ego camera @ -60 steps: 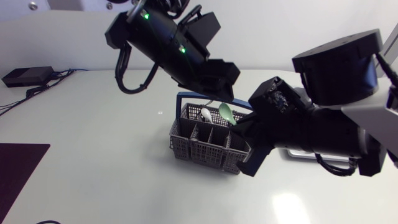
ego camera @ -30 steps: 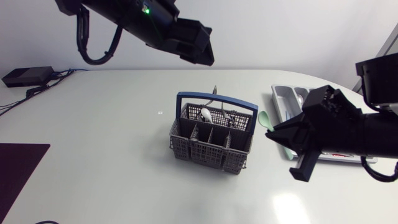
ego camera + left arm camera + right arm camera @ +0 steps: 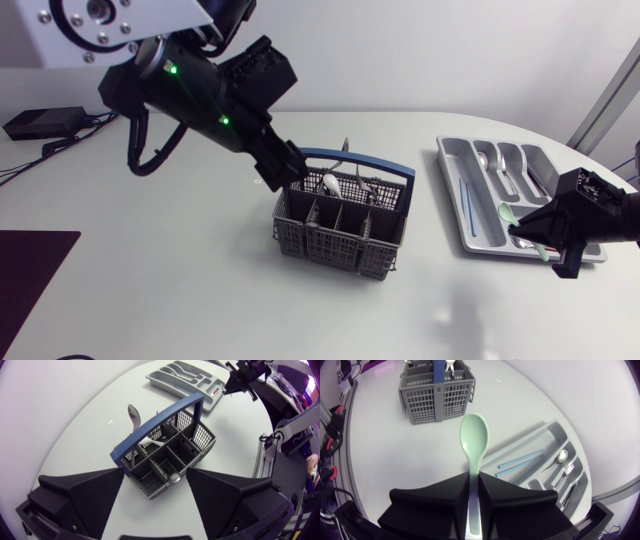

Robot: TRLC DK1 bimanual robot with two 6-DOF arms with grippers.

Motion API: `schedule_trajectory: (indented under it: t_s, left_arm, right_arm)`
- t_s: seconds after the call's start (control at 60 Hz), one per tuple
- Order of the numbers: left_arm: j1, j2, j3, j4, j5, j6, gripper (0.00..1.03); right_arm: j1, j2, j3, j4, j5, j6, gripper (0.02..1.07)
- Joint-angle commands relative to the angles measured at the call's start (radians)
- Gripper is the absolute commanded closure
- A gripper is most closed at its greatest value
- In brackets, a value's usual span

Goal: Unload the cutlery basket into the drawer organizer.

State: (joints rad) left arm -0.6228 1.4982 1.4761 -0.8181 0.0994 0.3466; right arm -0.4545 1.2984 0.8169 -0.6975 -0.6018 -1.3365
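The grey cutlery basket with a blue handle stands mid-table, and a white spoon and metal pieces stick out of its back compartments. My left gripper hangs open at the basket's back left corner. In the left wrist view the basket lies ahead of and below the spread fingers. My right gripper is shut on the handle of a pale green spoon, just above the front edge of the grey drawer organizer. Its bowl points toward the basket.
The organizer holds two blue sticks in one slot and metal spoons and forks in others. A black box with cables sits at the back left. A dark mat lies at the table's left edge.
My right arm carried the green spoon from the basket rightward to the organizer. My left arm swung up and away, then came down at the basket's back left, its fingers opening.
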Motion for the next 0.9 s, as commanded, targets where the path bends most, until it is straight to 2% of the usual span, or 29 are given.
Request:
schedule_trajectory:
  t_s: [0.0, 0.2, 0.3, 0.45, 0.683, 0.767, 0.883]
  left_arm:
    - [-0.006, -0.047, -0.068, 0.027, -0.012, 0.072, 0.16]
    - [-0.032, -0.082, -0.154, 0.046, -0.021, 0.177, 0.16]
    - [-0.080, -0.121, -0.211, 0.046, -0.064, 0.290, 0.16]
    - [-0.135, -0.136, -0.246, 0.046, -0.084, 0.365, 0.16]
    - [-0.172, -0.098, -0.250, 0.068, -0.125, 0.488, 0.16]
    - [-0.195, -0.079, -0.258, 0.071, -0.152, 0.526, 0.16]
    - [-0.219, -0.061, -0.263, 0.071, -0.181, 0.558, 0.17]
  right_arm:
    - [-0.062, 0.095, 0.070, -0.025, -0.007, -0.182, 0.95]
    - [-0.164, 0.328, 0.228, -0.037, 0.050, -0.392, 0.95]
    - [-0.196, 0.443, 0.297, -0.023, 0.120, -0.469, 0.95]
    - [-0.222, 0.519, 0.312, 0.041, 0.183, -0.532, 0.95]
    - [-0.237, 0.605, 0.317, 0.116, 0.267, -0.610, 0.95]
    - [-0.239, 0.596, 0.303, 0.142, 0.264, -0.609, 0.76]
    - [-0.242, 0.544, 0.272, 0.176, 0.249, -0.599, 0.56]
